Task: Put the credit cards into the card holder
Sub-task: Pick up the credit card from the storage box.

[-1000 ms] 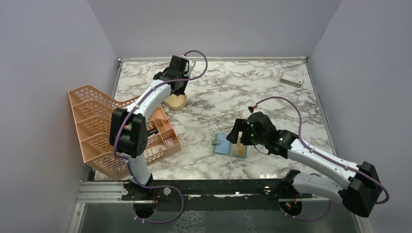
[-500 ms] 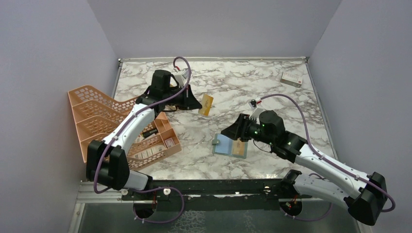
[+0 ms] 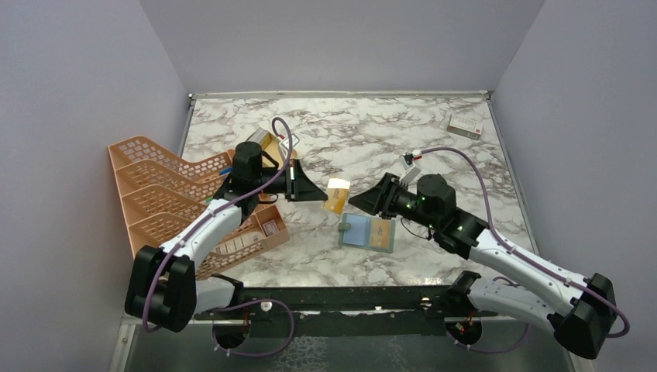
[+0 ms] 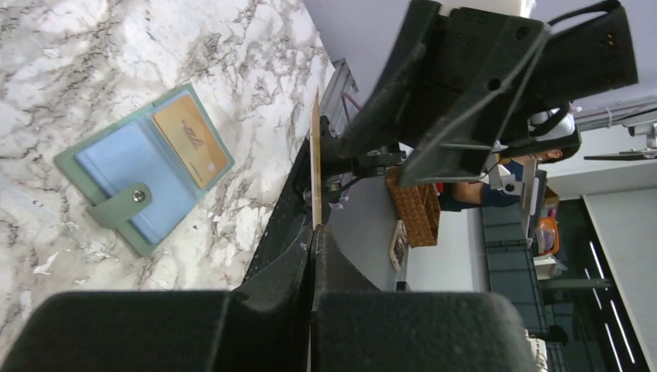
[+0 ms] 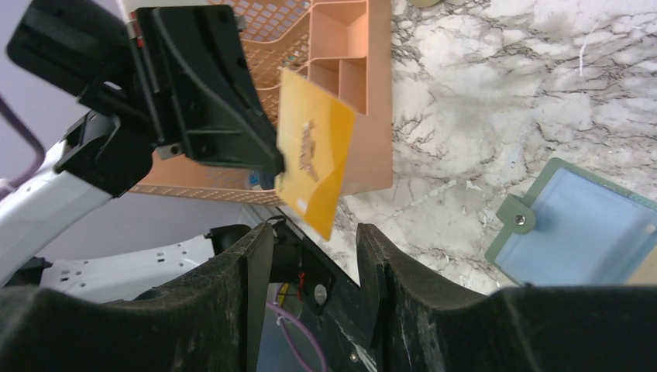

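Observation:
The card holder [image 3: 364, 231] lies open on the marble, pale blue inside, with one tan credit card [image 3: 380, 232] lying on its right half. My left gripper [image 3: 319, 195] is shut on a second credit card [image 3: 336, 195] and holds it in the air left of the holder. In the left wrist view this card [image 4: 315, 155] shows edge-on above the closed fingers. My right gripper [image 5: 314, 232] is open and faces that card [image 5: 312, 151], whose lower corner hangs just at the mouth of the jaws without touching them. The holder [image 5: 577, 225] lies to the right below.
An orange mesh rack [image 3: 155, 198] stands at the left under the left arm, with small items in its front compartments. A gold tin [image 3: 266, 142] sits behind the left arm. A white box [image 3: 465, 125] lies at the far right corner.
My left arm swung from the back of the table toward the middle, carrying a card. My right gripper rose off the holder, turned toward that card and narrowed its jaws.

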Action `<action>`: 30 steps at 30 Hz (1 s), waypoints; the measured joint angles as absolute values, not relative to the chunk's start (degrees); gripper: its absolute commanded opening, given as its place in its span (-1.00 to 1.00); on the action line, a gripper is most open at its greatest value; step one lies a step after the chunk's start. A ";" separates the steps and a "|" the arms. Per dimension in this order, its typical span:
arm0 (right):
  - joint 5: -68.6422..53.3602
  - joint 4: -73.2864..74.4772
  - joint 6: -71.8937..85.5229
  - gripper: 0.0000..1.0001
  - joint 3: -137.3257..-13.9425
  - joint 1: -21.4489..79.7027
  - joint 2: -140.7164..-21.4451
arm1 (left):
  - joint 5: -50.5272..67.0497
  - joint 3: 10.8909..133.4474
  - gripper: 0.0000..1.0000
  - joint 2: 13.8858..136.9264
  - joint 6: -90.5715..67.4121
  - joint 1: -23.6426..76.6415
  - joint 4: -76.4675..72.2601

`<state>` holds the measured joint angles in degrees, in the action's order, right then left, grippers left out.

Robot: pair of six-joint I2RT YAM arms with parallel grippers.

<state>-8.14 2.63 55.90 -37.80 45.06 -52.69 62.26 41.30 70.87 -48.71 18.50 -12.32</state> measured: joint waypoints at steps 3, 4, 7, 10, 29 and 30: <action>-7.90 2.42 56.27 -0.05 -37.82 45.06 -54.83 | 62.87 39.31 -1.00 68.99 -50.52 18.65 -13.63; -7.81 2.37 56.40 -0.05 -37.82 45.06 -55.59 | 63.00 38.81 -1.00 68.34 -50.92 18.81 -14.00; -7.81 1.72 56.90 -0.05 -37.82 45.06 -57.74 | 63.35 38.13 -1.00 67.07 -52.10 19.14 -14.96; -8.21 0.36 57.25 -0.05 -37.82 45.06 -59.42 | 63.51 37.82 -1.00 66.74 -52.86 19.59 -15.88; -10.55 -7.81 57.06 -0.98 -35.75 45.08 -59.40 | 62.41 32.75 -0.02 67.35 -55.09 20.86 -17.58; -10.50 -7.53 56.38 -0.99 -35.57 45.08 -59.44 | 62.17 32.47 0.00 67.59 -54.57 20.86 -17.63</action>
